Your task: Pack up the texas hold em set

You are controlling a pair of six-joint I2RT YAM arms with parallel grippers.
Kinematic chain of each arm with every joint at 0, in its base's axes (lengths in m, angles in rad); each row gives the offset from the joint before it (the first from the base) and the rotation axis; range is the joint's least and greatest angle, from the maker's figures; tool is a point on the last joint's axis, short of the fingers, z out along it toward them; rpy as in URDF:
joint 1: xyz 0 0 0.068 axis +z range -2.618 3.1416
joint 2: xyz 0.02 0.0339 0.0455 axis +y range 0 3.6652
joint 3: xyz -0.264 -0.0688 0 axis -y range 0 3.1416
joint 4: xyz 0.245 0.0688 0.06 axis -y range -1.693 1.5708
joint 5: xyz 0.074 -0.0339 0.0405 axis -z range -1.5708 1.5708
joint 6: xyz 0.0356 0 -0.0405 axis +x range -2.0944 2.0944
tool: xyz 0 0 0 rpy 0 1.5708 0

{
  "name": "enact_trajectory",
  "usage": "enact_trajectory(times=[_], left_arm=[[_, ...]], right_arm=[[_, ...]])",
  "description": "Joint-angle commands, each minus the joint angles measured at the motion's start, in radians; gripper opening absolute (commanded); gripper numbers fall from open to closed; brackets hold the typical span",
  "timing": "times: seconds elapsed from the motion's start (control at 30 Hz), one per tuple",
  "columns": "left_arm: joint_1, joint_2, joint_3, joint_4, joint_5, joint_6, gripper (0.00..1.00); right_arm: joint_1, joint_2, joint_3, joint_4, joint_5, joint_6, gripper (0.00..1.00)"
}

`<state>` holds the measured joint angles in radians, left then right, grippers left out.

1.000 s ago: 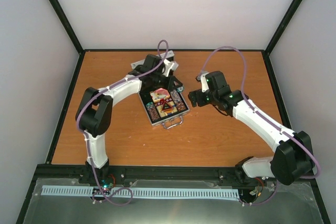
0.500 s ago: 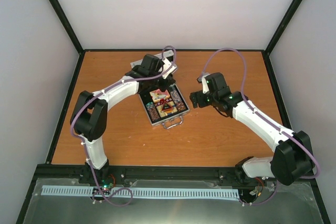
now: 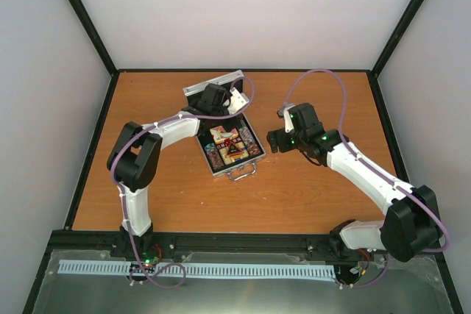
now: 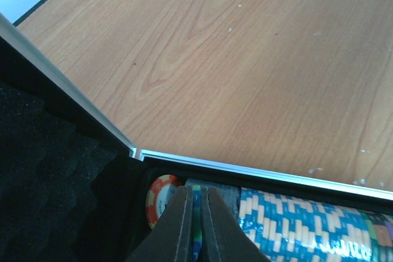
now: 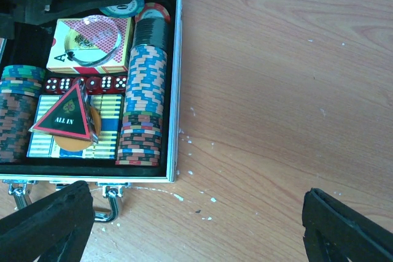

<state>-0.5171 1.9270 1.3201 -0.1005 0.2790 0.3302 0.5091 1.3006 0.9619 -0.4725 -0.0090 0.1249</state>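
The silver case (image 3: pixel 254 161) lies open mid-table, its lid (image 3: pixel 213 84) raised behind it. Inside are chip rows (image 5: pixel 144 102), a card deck (image 5: pixel 92 41) under a clear disc, red dice, and a triangular "ALL IN" button (image 5: pixel 66 118) over an orange disc. My left gripper (image 3: pixel 228 114) is at the tray's far end. It is shut on a thin blue-green chip (image 4: pixel 198 210) held edge-on, beside an orange chip (image 4: pixel 158 197). My right gripper (image 3: pixel 274 140) hovers open over bare wood right of the case, its fingers (image 5: pixel 49 225) wide apart.
The case's metal handle (image 5: pixel 107 204) points toward the near side. Black foam lines the lid (image 4: pixel 49 182). White specks dot the wood by the case's near right corner (image 5: pixel 196 197). Black frame posts and grey walls bound the table.
My left gripper has moved down, and more of the lid's silver edge shows. The right arm has barely moved.
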Motion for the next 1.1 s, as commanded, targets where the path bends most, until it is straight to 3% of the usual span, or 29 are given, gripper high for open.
enact_trajectory(times=[0.0,0.83,1.07], left_arm=[[0.003,0.032,0.023,0.088,-0.019,0.033,0.01],[0.011,0.114,0.042,0.116,-0.049,0.044,0.01],[0.012,0.101,0.035,0.13,-0.065,0.011,0.16]], right_arm=[[-0.004,-0.016,-0.004,0.007,0.006,0.013,0.92],[-0.004,0.021,0.011,-0.001,-0.011,0.012,0.91],[-0.004,0.023,0.014,-0.001,-0.015,0.013,0.91]])
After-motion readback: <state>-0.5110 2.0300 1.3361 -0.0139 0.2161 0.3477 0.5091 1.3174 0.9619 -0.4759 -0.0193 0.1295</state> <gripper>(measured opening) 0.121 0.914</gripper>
